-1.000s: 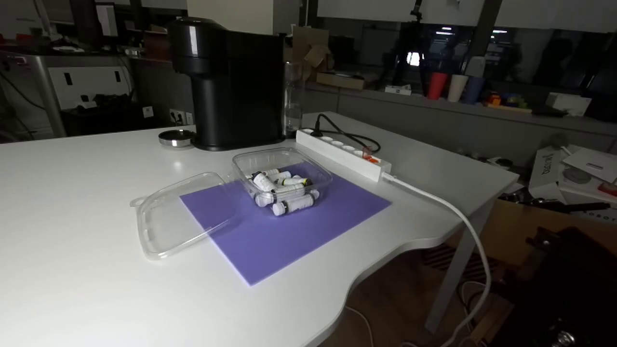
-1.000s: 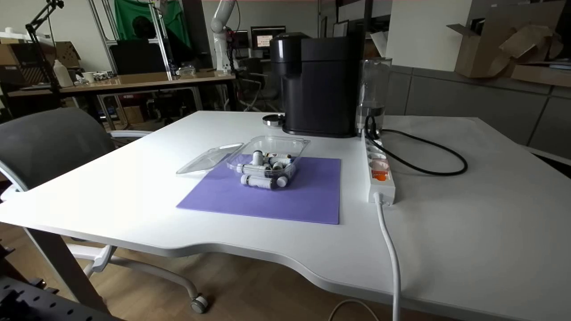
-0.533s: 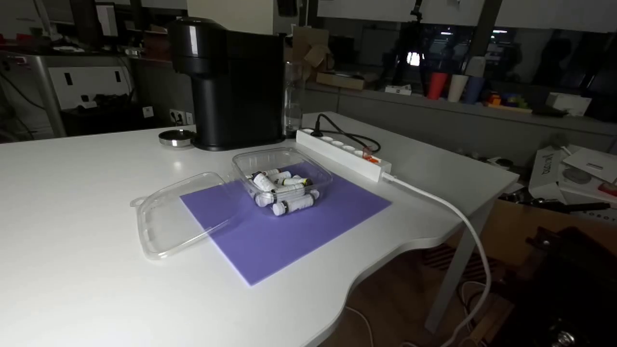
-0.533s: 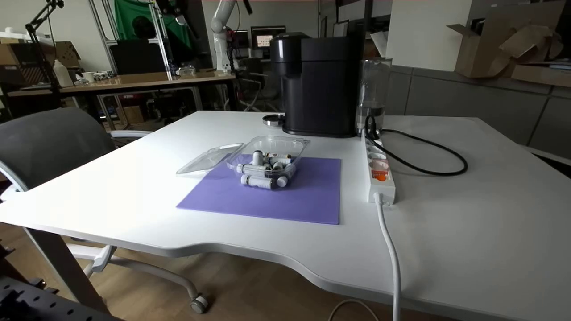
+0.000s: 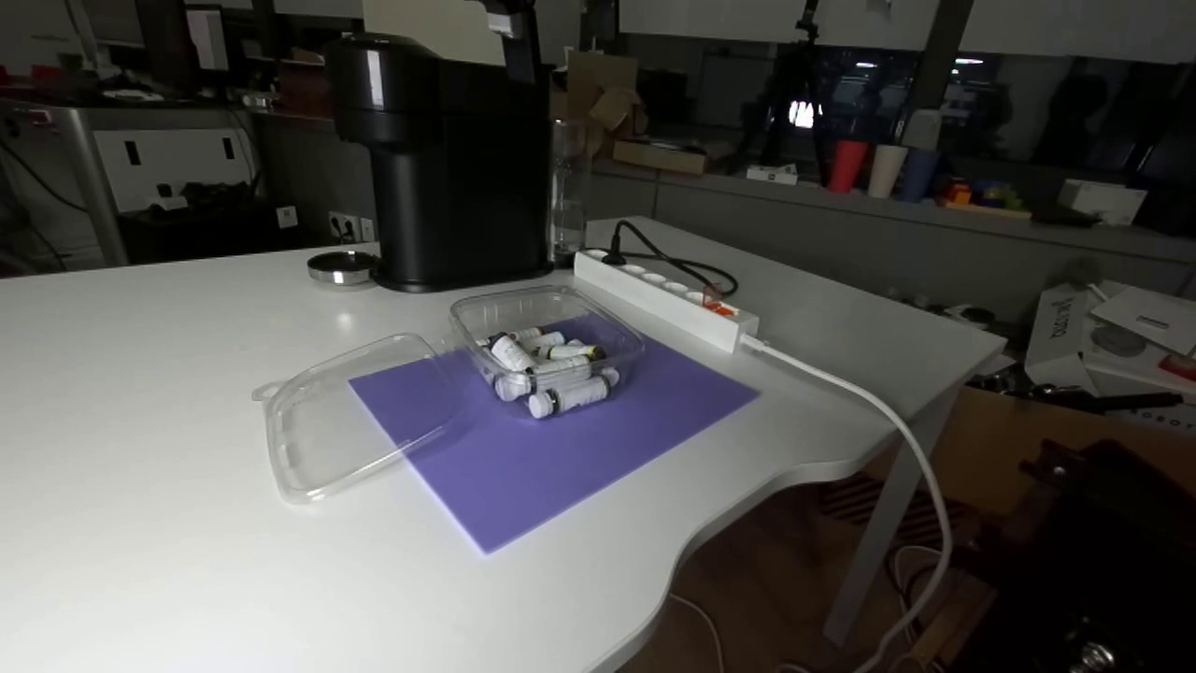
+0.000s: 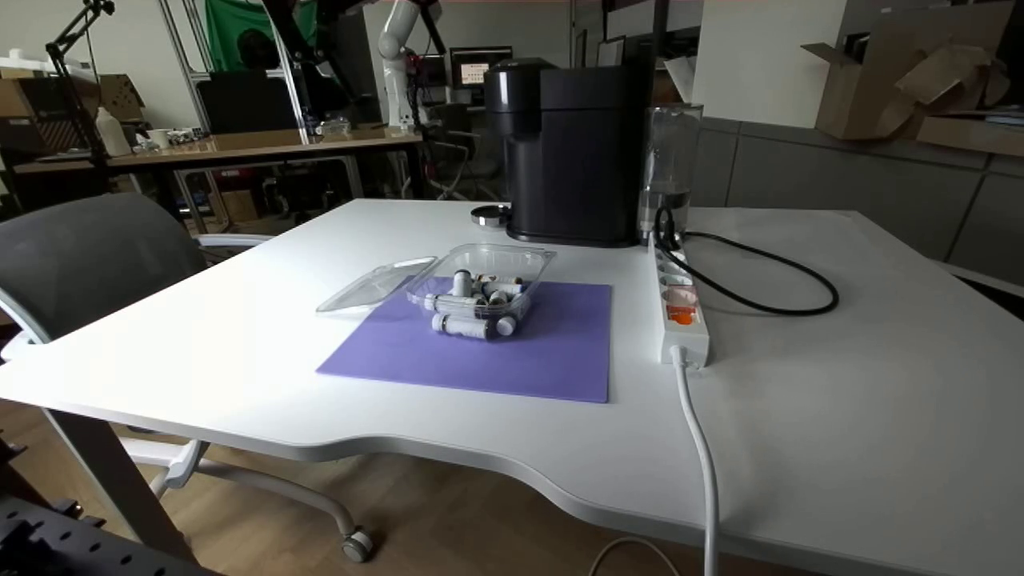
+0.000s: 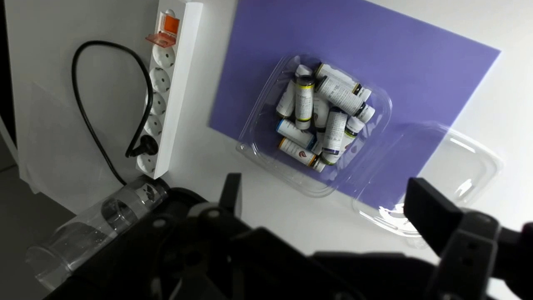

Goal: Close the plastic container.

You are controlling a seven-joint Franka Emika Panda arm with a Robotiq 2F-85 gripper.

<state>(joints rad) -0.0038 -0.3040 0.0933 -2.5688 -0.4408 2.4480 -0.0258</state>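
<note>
Clear plastic makes up the one container [image 7: 262, 141], which sits wide open mostly on a single purple mat [image 5: 533, 467], with part of it reaching past the mat's edge over the white table [image 5: 159, 449]. Its one lid [image 5: 355, 421] lies spread out just beside the bottom half, partly over the mat and partly over the bare table. Small bottles [image 7: 304, 102] lie heaped inside; at least nine can be counted in the wrist view, but they overlap, so I cannot tell the exact number.

The claw [image 7: 324, 187] shows at the top of both exterior views, partly cut off there and well apart from the container. In the wrist view its two fingers [image 7: 431, 210] stand wide apart.

Near the mat lies one white power strip [image 5: 654, 299]. It shows five bare sockets [image 7: 160, 80], one black plug [image 7: 148, 146] pushed in, and one orange switch [image 7: 171, 24] with one red flap [image 7: 161, 40]. One dark cord [image 7: 95, 43] loops from the plug; one white cord [image 6: 706, 456] drops over the table's edge.

Beyond the container stand one black coffee machine [image 6: 576, 152], one clear tank [image 6: 670, 152] just beside it, and one round silver dish [image 5: 343, 268] near its foot. Three cups [image 5: 887, 171], red, beige and blue, stand in the background of an exterior view. One grey chair [image 6: 104, 256] is beside the table.
</note>
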